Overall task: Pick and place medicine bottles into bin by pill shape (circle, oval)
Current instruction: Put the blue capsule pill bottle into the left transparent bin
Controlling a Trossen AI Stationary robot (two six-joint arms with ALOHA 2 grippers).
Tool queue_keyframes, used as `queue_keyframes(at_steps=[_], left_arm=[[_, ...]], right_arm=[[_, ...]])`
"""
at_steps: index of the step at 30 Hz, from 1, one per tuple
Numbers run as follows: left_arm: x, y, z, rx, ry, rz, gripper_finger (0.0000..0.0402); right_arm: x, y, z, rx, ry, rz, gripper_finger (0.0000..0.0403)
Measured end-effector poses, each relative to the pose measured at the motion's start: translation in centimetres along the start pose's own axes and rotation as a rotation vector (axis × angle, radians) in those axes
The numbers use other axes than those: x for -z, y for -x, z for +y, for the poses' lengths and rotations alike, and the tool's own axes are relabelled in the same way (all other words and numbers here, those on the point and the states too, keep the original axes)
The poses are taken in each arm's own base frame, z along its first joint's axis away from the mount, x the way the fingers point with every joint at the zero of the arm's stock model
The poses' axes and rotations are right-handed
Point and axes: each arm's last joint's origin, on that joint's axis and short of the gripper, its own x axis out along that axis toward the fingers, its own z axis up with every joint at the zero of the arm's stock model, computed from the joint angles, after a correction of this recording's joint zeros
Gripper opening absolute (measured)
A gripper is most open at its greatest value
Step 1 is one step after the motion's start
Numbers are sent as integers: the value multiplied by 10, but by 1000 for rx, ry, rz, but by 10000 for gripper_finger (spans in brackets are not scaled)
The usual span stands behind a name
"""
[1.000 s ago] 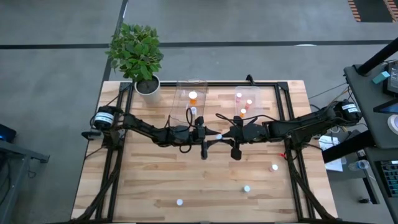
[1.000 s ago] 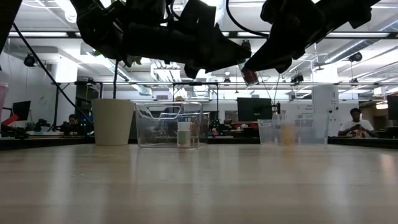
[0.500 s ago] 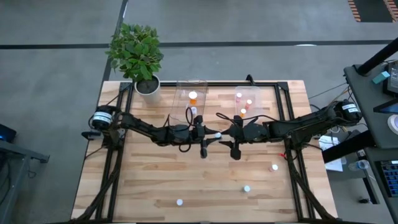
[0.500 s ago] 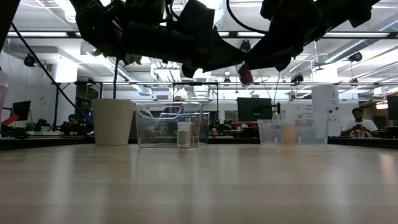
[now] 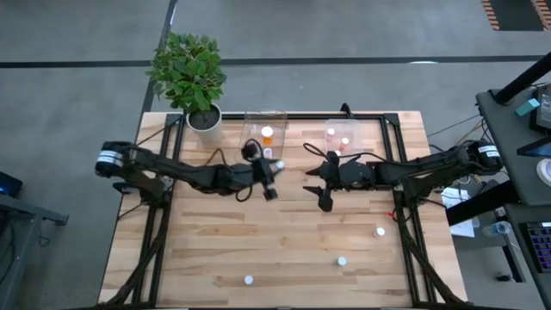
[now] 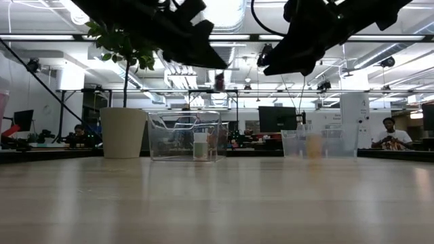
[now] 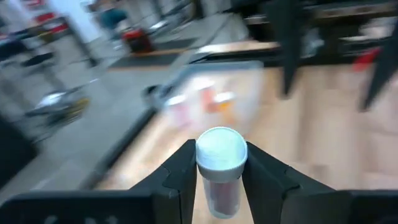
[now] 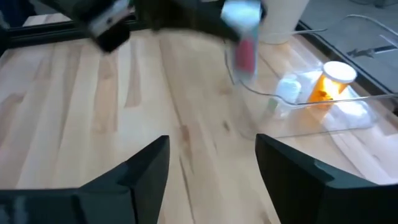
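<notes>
My left gripper [image 5: 274,170] is shut on a tiny medicine bottle [image 7: 221,163] with a white cap and a pinkish body, high over the table's middle near the left clear bin [image 5: 263,138]. In the low view the bottle [image 6: 219,81] shows well above the tabletop. My right gripper [image 5: 313,177] stands open a little to its right, with nothing between its fingers [image 8: 144,177]. The left bin holds an orange bottle [image 8: 329,81] and a white one [image 8: 289,88]. The right bin [image 5: 338,142] holds several bottles. My left gripper pinches the bottle's body just under the white cap [image 7: 206,184] between its two fingers [image 7: 177,177]. The fingers reach in nearly level from the table's left side. The bottle is lifted clear of the table, cap toward the wrist camera.
Three loose bottles lie on the near half of the wooden table [image 5: 380,231], [image 5: 342,260], [image 5: 249,279]. A potted plant [image 5: 204,119] stands at the far left corner, beside the left bin. A black frame runs along the table's edges [image 5: 405,172].
The two grippers met at the table's middle with the bottle between them. My right gripper has opened and let go of it. My left gripper has carried the bottle up and toward the table's left and far side, toward the left bin, tipping up nearer to level.
</notes>
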Motion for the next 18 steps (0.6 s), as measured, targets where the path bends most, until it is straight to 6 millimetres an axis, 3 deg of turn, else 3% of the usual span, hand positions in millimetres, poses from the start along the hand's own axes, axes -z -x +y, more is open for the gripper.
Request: queue_keyframes(at_steps=[4,8,18], left_arm=[[-2,13,26,-150,8,67,91],[9,12,47,-241,76,125,92],[43,-2,73,-359,223,188,92]], right_arm=[[0,-2,-4,16,-6,1,224],[-1,-2,-8,30,-10,1,224],[0,-3,-10,41,-16,2,224]])
